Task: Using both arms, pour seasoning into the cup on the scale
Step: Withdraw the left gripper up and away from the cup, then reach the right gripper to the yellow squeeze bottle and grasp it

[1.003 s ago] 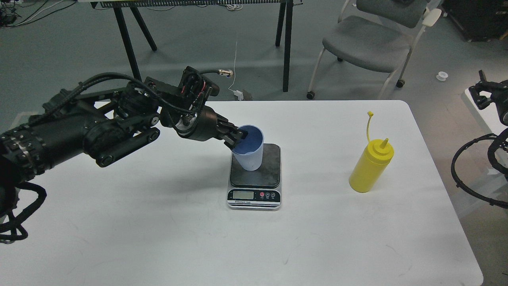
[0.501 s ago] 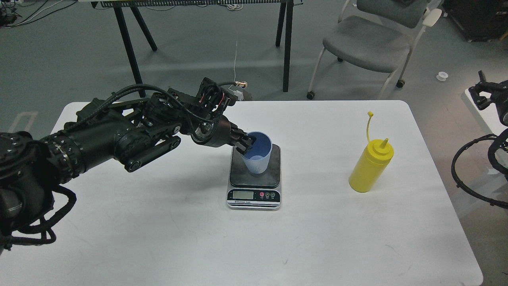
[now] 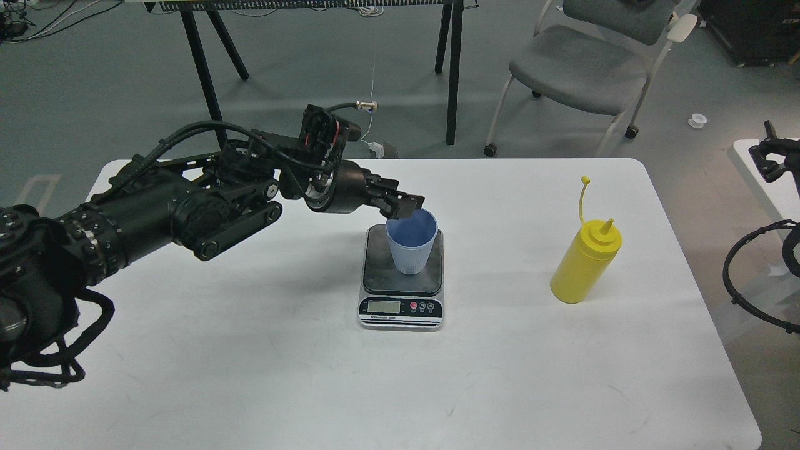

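Observation:
The light blue ribbed cup (image 3: 412, 249) stands upright on the dark platform of the scale (image 3: 402, 305), which sits mid-table. My left gripper (image 3: 407, 209) is at the cup's upper left rim; its two fingertips stand apart and it looks open, just above and touching the rim area. The yellow seasoning bottle (image 3: 585, 263) stands upright at the right of the table, cap strap sticking up, with nothing holding it. My right gripper (image 3: 769, 155) is far off at the right edge, away from the table, seen small and dark.
The white table (image 3: 250, 375) has its right edge near the bottle. A grey chair (image 3: 581, 62) and black table legs (image 3: 451, 69) stand on the floor behind. Black cable loops (image 3: 744, 281) hang at the right edge.
The left gripper set the tilted cup upright on the scale platform, moved it slightly right, then lifted a little and spread its fingers at the rim. The bottle has not moved.

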`<action>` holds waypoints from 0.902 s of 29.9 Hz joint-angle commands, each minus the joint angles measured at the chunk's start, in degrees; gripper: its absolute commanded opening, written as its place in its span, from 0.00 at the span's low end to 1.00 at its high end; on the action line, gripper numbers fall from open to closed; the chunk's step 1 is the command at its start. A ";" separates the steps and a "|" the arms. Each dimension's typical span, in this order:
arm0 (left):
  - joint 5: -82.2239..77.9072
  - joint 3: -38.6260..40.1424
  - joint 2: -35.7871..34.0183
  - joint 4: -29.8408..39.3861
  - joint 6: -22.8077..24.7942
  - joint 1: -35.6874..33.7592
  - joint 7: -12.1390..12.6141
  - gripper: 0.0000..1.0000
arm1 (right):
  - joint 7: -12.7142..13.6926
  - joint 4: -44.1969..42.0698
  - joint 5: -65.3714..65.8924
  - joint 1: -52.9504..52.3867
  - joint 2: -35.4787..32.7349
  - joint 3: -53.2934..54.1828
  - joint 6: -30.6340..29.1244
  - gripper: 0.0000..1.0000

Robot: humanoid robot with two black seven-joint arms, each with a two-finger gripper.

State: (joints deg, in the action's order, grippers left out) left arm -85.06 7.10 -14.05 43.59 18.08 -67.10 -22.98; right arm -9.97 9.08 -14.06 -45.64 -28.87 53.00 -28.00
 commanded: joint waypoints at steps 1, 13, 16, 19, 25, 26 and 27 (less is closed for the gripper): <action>21.10 2.82 -2.65 0.09 -0.24 0.04 -0.31 0.99 | 0.04 4.69 -0.87 4.57 -1.53 0.17 0.00 1.00; 80.64 16.00 -5.20 -2.89 6.43 1.62 0.21 0.99 | -0.40 51.28 -7.12 31.82 -13.41 1.14 0.00 1.00; 87.68 22.59 -5.29 -5.88 9.42 3.90 1.17 1.00 | -0.92 54.72 -7.12 36.31 -12.62 1.49 0.00 1.00; 90.86 27.25 -5.90 -6.41 9.69 5.83 5.38 0.99 | -1.01 55.17 -7.55 40.00 -10.34 1.58 0.00 1.00; 92.62 30.25 -7.40 -6.41 9.69 8.56 8.65 1.00 | -0.93 55.08 -7.38 44.58 -3.84 1.93 0.00 1.00; 92.62 30.25 -7.40 -6.41 9.69 9.00 8.65 1.00 | -0.93 54.99 -7.29 44.84 -2.61 1.84 0.00 1.00; 92.62 30.25 -7.48 -6.41 9.69 9.35 8.65 1.00 | -0.93 54.90 -7.21 45.11 -0.85 1.93 0.00 1.00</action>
State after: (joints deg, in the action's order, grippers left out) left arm 7.48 37.22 -21.38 37.17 27.87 -58.69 -14.59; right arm -10.94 64.23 -21.54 -1.52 -33.40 54.98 -28.00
